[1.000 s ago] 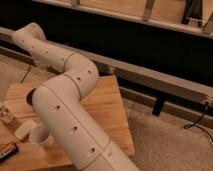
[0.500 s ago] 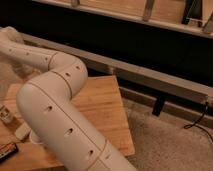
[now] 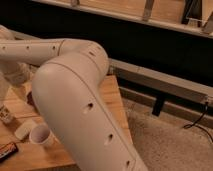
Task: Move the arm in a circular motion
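Observation:
The arm (image 3: 82,107) is glossy cream-white and fills the left and middle of the camera view. Its thick lower segment, dotted with small dark holes, rises from the bottom edge to a rounded elbow (image 3: 92,52). A thinner segment (image 3: 30,50) runs from the elbow to the left edge. There it folds down through a ribbed wrist (image 3: 16,75). The gripper (image 3: 25,94) hangs well above the wooden table (image 3: 112,100), mostly hidden behind the big segment.
On the table's left part stand a white paper cup (image 3: 41,135), a pale small block (image 3: 24,129), a dark snack bar (image 3: 7,149) and a small white container (image 3: 6,116). A grey rail (image 3: 160,80) runs along the dark wall. A black cable (image 3: 200,120) lies on the floor at right.
The elbow has swung to the right and toward the camera. The upper segment has dropped from a raised slant to nearly level, and the wrist has risen a little at the left.

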`<action>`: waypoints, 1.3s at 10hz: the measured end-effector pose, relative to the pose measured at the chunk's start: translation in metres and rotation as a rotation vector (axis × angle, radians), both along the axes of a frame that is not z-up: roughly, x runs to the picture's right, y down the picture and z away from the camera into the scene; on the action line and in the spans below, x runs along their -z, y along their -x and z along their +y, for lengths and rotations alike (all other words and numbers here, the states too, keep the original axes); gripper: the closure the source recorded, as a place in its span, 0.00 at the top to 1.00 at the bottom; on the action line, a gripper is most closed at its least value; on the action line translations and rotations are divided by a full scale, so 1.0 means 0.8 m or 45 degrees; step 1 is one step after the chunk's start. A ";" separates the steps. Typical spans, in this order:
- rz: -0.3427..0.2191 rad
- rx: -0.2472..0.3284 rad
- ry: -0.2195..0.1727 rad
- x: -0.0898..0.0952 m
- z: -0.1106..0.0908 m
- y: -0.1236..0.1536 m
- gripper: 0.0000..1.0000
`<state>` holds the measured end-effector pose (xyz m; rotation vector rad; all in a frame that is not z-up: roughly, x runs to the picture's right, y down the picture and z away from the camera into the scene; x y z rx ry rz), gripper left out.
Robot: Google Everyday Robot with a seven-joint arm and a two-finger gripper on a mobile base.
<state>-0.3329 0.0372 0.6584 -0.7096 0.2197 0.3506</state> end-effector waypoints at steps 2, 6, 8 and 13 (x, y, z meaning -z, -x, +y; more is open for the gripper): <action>-0.021 0.049 0.093 0.025 0.053 -0.020 0.65; 0.028 0.032 0.156 0.043 0.094 -0.069 0.65; 0.151 -0.056 0.141 0.038 0.098 -0.124 0.65; 0.381 -0.265 0.172 0.032 0.128 -0.220 0.65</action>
